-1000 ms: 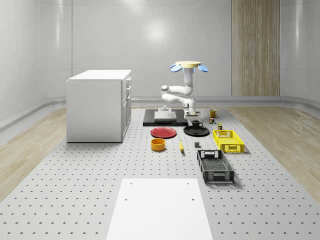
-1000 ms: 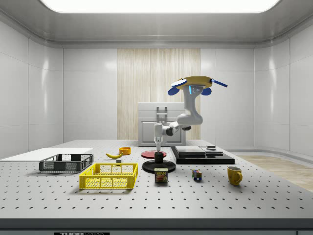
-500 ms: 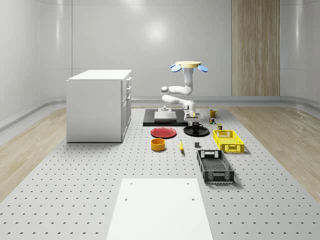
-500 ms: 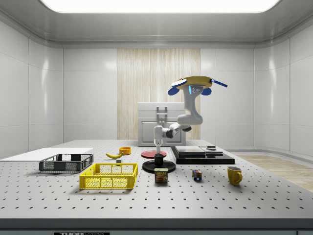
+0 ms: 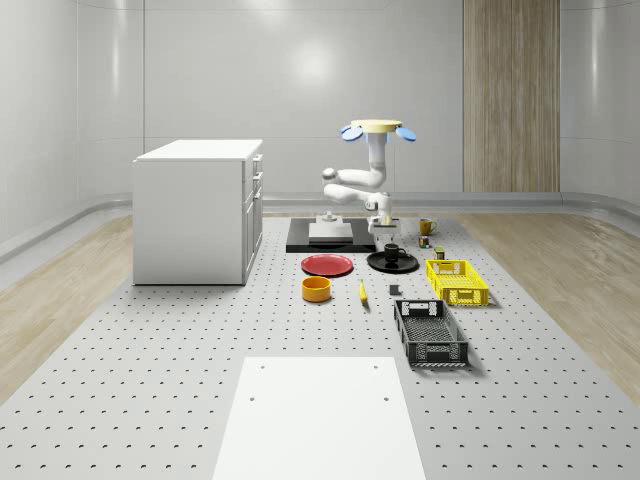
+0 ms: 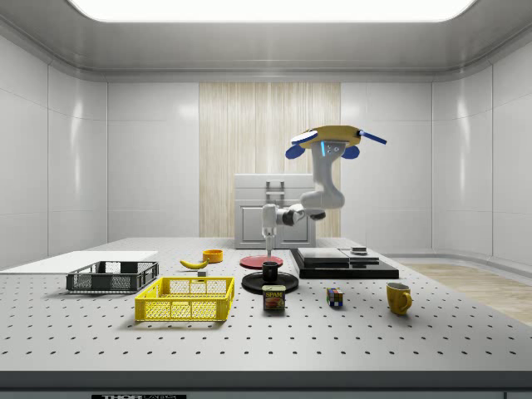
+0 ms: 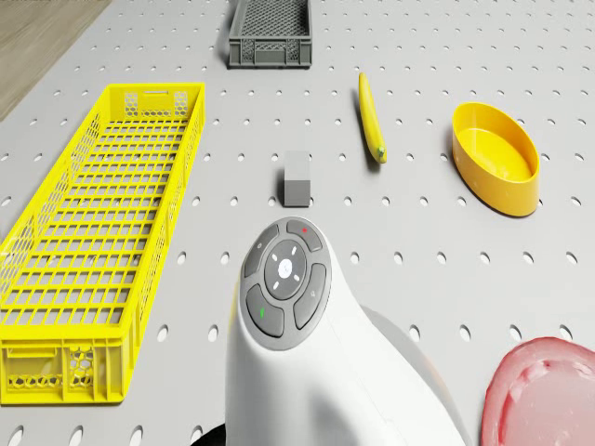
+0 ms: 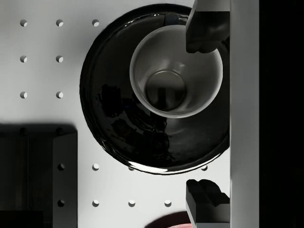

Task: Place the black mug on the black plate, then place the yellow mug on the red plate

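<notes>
- The black mug (image 8: pixel 176 71) stands upright on the black plate (image 8: pixel 118 128), mouth up, off-centre toward one rim.
- The gripper (image 8: pixel 207 116) hangs above it, fingers (image 8: pixel 205 33) spread wide, holding nothing.
- The drone (image 6: pixel 327 139) hovers above the black slab (image 6: pixel 345 264).
- The yellow mug (image 6: pixel 399 298) stands apart on open table.

A mug (image 6: pixel 270 269) stands on a plate (image 6: pixel 249 284) at mid-tabletop (image 5: pixel 200 340), with a second plate (image 5: pixel 327 265) to the whole-scene view's left of it. In front of that plate sit a bowl (image 5: pixel 316 289) and a banana (image 5: pixel 362 291). To the whole-scene view's right lie two crates (image 5: pixel 457 281), one before the other. Another mug (image 6: pixel 398 298) stands well apart, behind them. The drone (image 6: pixel 327 141) hovers above the slab (image 6: pixel 343 268) behind the plates.
</notes>
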Controlling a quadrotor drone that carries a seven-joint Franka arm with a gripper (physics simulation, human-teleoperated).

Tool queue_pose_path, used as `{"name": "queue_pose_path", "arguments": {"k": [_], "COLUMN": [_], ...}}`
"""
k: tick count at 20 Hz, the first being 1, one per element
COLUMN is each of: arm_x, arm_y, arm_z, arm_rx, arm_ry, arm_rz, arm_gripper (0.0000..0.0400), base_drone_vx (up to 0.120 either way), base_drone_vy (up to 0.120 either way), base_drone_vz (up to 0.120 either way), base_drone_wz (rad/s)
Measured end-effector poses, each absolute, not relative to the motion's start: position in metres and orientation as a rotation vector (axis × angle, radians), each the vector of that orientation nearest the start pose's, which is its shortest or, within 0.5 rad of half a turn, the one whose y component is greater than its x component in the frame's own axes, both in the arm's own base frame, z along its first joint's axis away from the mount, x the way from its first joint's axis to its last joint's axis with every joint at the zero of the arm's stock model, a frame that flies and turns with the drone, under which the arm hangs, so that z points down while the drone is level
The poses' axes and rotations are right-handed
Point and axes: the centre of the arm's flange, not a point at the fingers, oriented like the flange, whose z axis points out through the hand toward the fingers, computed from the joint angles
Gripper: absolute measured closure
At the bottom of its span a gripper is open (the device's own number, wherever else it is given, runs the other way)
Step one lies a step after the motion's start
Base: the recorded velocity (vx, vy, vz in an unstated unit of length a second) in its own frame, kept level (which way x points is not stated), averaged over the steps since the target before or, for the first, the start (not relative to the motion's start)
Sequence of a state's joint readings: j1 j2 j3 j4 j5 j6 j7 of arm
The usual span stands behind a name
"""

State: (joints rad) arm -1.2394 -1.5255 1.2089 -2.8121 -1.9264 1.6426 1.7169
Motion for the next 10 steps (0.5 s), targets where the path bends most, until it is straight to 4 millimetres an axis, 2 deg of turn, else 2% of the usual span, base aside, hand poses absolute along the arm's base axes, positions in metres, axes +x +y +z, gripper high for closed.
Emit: {"name": "queue_pose_path", "arguments": {"k": [6, 8, 10], "arm_x": [0.3124, 0.3124, 0.3124], "arm_y": [-0.0079, -0.0079, -0.0079], "arm_z": [0.5323, 0.5313, 0.5307], "arm_rx": [0.001, 0.001, 0.001], "arm_ry": [-0.002, -0.002, -0.002], "arm_rz": [0.786, 0.786, 0.786], "arm_gripper": [0.0001, 0.0001, 0.0], "base_drone_vx": [0.0, -0.12, -0.12], "base_drone_vy": [0.007, 0.12, 0.12], "base_drone_vz": [0.12, 0.1, 0.0], "base_drone_wz": [0.0, 0.0, 0.0]}}
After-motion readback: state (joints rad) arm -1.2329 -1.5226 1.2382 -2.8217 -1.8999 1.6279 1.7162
